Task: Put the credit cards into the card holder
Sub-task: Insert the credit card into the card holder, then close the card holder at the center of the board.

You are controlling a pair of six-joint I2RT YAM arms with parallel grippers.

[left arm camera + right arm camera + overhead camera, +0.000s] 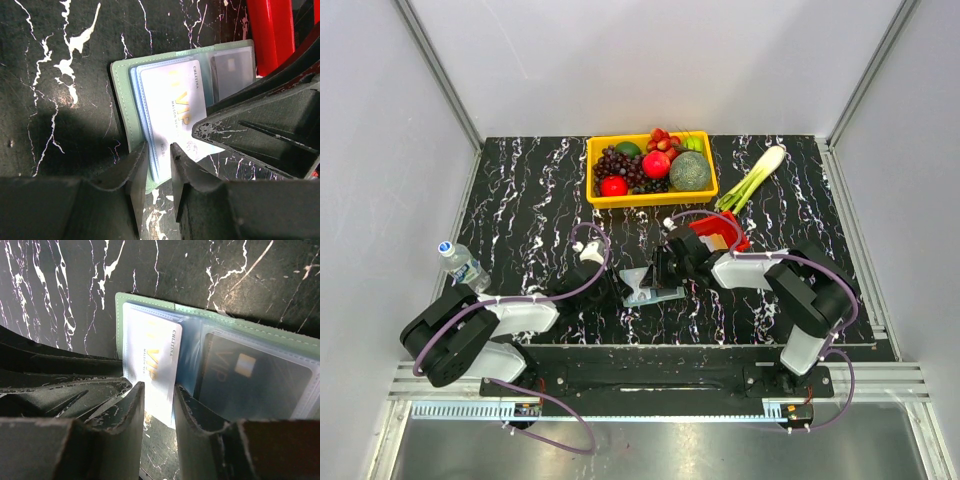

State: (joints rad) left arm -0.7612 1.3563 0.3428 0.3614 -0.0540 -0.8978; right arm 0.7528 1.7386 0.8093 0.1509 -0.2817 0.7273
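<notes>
The grey-green card holder lies open on the black marble table between my two grippers. In the left wrist view its cover holds clear sleeves. A whitish VIP card sits in a sleeve, its near end sticking out. A dark card is in the neighbouring pocket. My left gripper is nearly closed on the holder's sleeve edges. My right gripper has a narrow gap, its fingertips over the whitish card's protruding end, beside the dark card. An orange card shows in the red basket.
A red mesh basket stands just behind the right gripper and shows in the left wrist view. A yellow fruit tray and a leek are at the back. A water bottle stands at the left.
</notes>
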